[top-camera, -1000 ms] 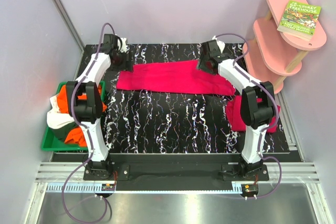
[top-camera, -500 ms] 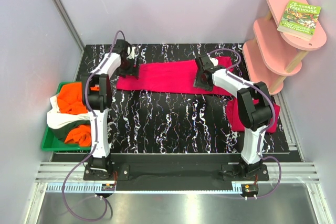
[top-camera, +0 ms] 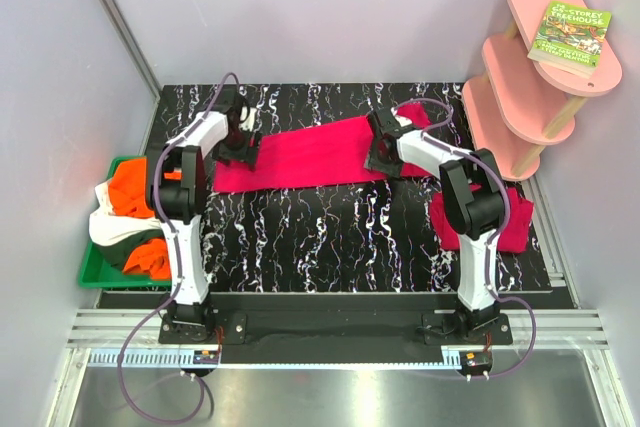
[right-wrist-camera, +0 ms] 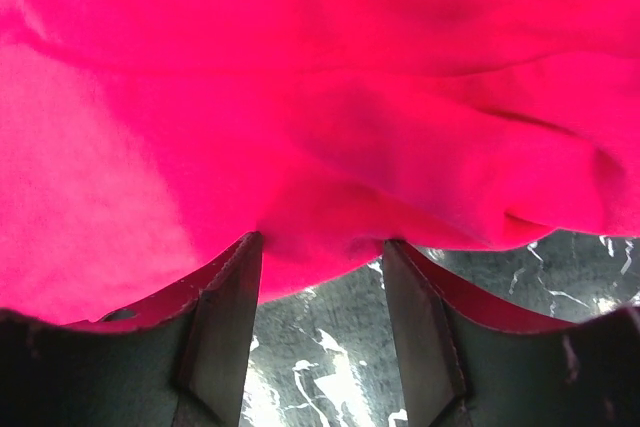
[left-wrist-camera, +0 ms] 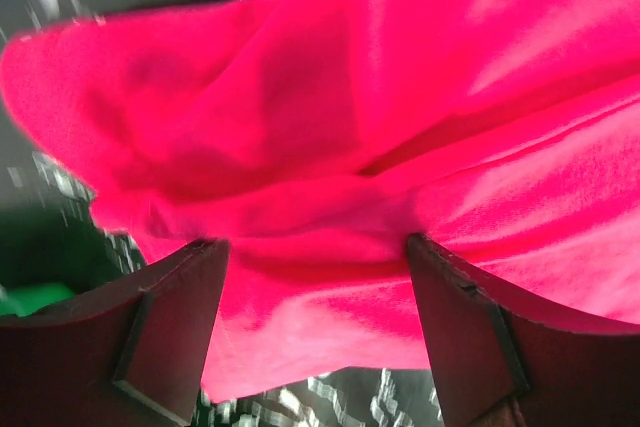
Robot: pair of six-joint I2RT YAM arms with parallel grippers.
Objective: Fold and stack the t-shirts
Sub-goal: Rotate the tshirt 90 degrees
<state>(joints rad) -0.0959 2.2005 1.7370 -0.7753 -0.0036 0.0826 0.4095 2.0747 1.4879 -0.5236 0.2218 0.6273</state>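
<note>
Top external view: a crimson-pink cloth t-shirt [top-camera: 310,152] lies stretched in a long band across the far half of the black white-veined desk [top-camera: 330,237], its right end slightly farther back than its left. The left end effector [top-camera: 243,144] is at the band's left end and the right end effector [top-camera: 380,154] is on its right part; a small tail of cloth continues past the right one toward the back. Left wrist view: the dark fingers [left-wrist-camera: 170,337] stand on either side of a bunched fold of the t-shirt, with creases running out from between them; the tips are buried in cloth, and the jaws are open on the t-shirt. The hem here lies on the desk, with the marbled surface visible beside it. Right wrist view: the fingers [right-wrist-camera: 225,327] are apart with an edge of the same t-shirt lying loose between them, so this one is also open; desk surface shows just below the hem. A folded crimson-pink cloth shirt [top-camera: 515,227] rests at the desk's right edge, partly hidden by the right arm. Orange and white cloth shirts [top-camera: 135,192] are heaped in a green plastic tray [top-camera: 95,274] off the desk's left side. A pink wooden tiered shelf [top-camera: 520,77] stands at the far right, with a green paperback book [top-camera: 570,37] on its top tier.
</note>
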